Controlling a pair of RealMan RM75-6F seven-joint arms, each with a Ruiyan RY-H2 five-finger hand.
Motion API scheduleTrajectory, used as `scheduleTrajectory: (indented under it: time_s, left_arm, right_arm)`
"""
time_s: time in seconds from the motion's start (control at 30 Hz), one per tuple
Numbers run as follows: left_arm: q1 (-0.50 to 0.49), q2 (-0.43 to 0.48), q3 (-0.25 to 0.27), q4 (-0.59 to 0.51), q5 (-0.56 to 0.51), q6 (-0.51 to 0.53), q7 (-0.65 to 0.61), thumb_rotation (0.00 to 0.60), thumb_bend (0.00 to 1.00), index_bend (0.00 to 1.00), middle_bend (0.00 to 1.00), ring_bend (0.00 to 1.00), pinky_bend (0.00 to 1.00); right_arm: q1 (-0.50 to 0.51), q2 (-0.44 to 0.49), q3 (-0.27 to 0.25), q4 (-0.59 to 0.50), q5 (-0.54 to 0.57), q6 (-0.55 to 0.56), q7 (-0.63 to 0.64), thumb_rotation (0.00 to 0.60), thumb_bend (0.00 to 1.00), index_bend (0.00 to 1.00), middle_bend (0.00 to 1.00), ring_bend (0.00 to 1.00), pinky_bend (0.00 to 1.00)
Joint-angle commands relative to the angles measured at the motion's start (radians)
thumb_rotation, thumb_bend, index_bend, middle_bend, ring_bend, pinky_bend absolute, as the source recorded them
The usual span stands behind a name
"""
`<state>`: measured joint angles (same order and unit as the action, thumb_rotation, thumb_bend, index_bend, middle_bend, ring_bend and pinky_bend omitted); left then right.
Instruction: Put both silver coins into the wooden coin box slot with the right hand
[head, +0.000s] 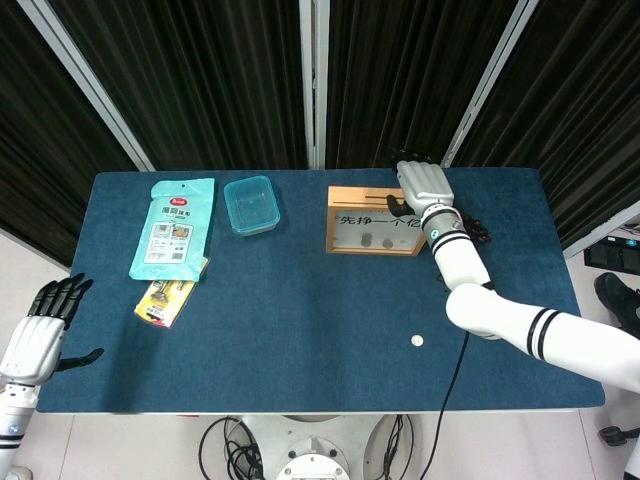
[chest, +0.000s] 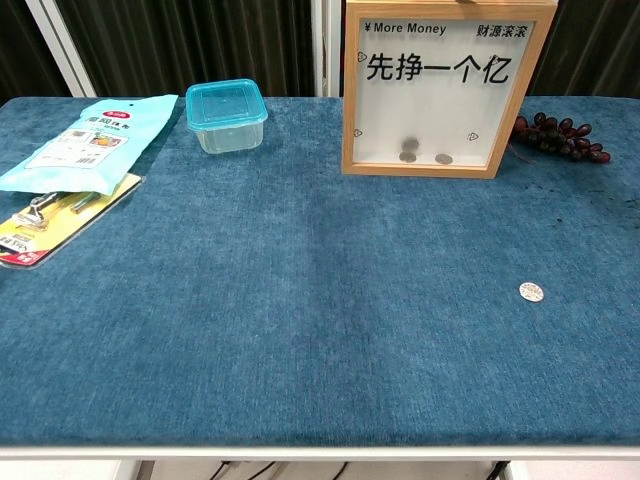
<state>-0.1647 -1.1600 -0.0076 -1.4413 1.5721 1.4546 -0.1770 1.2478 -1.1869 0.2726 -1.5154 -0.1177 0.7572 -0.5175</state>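
- Nearest of all, off the table's near-left corner: left hand (head: 40, 325), hanging there, dark fingers spread apart, holding nothing.
- One silver coin (chest: 530, 291) lying flat on the blue table (chest: 300, 330), near right, well apart from everything else.
- Out left, a yellow tool pack (chest: 45, 220) tucked partly under a light-blue packet (chest: 85, 140).
- Farther back, a clear blue lidded container (chest: 227, 115), left of the box.
- Wooden coin box (chest: 440, 90) standing upright at the far side, window facing forward; coins inside (chest: 407, 156) at the bottom, one apparently higher up behind the glass, blurred.
- Dark grapes (chest: 555, 135) just right of the box.
- Right hand (head: 420, 185) up over the box's far-right top edge, back of the hand to the head camera; fingers hidden beneath, so can't tell whether holding anything.
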Motion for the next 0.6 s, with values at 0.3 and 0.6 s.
scheduleTrajectory:
  time_s: [0.3,0.6]
  left_arm:
    - [-0.002,0.004,-0.003,-0.010,0.002,0.003,0.008,0.600,0.05,0.00,0.00,0.00,0.00]
    - [-0.008,-0.004,-0.007,-0.015,-0.003,-0.008,0.029,0.600,0.05,0.00,0.00,0.00,0.00]
  right_arm:
    - [-0.145,0.126,0.035,-0.200,-0.312,0.083,0.147,0.600,0.44,0.00,0.00,0.00,0.00]
    - [-0.530,0.205,-0.168,-0.449,-1.126,0.430,0.326,0.600,0.36,0.00,0.00,0.00,0.00]
